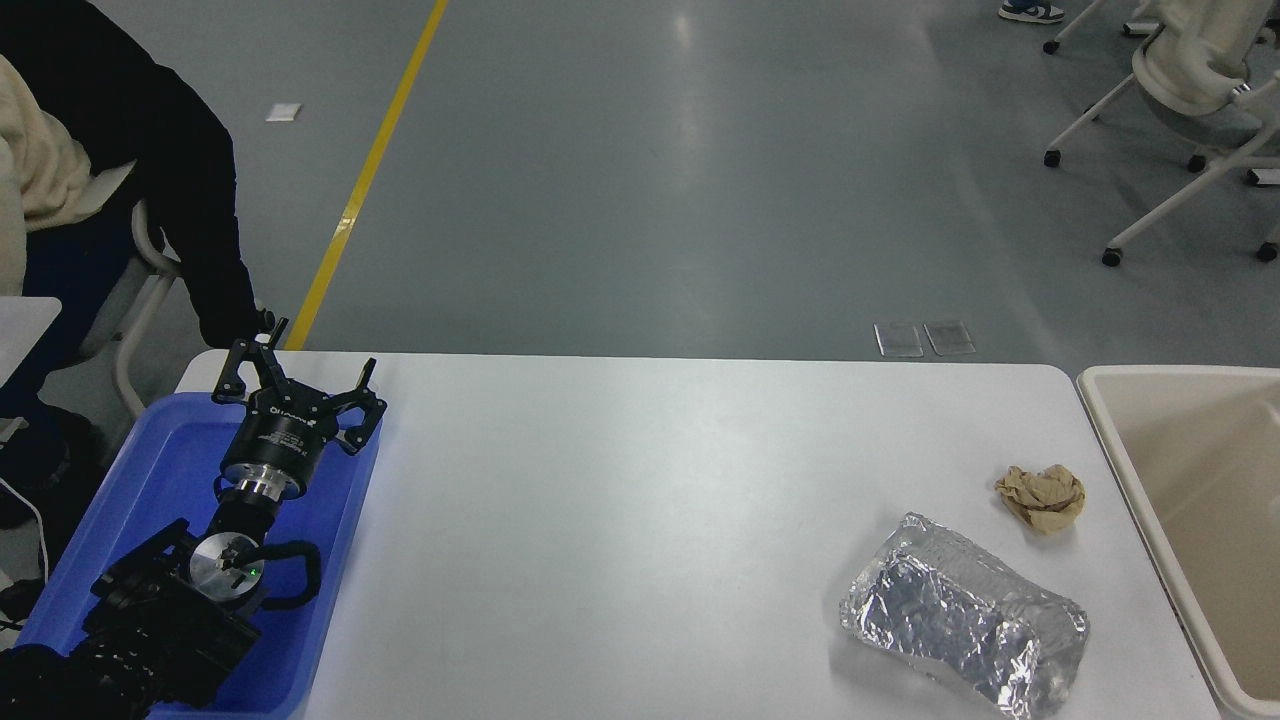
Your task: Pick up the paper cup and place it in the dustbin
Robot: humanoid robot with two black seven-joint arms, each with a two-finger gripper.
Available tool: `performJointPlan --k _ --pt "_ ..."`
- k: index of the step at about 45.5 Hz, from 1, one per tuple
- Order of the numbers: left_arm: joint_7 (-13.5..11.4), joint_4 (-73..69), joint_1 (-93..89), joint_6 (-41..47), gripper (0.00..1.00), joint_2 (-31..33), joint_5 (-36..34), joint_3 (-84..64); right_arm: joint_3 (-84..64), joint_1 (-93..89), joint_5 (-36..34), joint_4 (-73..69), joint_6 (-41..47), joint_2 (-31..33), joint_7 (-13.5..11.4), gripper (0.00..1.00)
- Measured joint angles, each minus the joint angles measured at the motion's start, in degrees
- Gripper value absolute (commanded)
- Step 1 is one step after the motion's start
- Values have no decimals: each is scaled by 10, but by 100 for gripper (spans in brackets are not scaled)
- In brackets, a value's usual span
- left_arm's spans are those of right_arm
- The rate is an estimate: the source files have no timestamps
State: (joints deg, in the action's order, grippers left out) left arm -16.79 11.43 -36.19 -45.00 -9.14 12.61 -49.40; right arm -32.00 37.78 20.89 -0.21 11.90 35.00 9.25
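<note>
At the lower left, your left gripper (295, 375) is parked over the blue plastic tray (165, 480), fingers spread and holding nothing. Moving right across the white counter (620, 520), you pass a crumpled foil packet (965, 615) and a crumpled brown paper ball (1042, 497). At the right edge sits the dustbin (1120, 440). No paper cup shows on the counter or in the visible part of the bin, and your right gripper is out of view, so nothing gives a direction from fingers to cup.
</note>
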Motion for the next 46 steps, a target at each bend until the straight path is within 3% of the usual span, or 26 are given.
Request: performJointPlan --k 5,8,30,46 --pt "0 0 0 0 100 0 0 0 2 -3 0 1 -22 -2 0 85" --pt "0 0 0 0 100 0 0 0 2 -4 -1 1 -44 -4 0 97" --pt "0 0 0 0 100 0 0 0 4 8 -4 -41 -120 -1 1 100" --pt "0 0 0 0 100 0 0 0 -64 136 1 -277 -123 82 0 100"
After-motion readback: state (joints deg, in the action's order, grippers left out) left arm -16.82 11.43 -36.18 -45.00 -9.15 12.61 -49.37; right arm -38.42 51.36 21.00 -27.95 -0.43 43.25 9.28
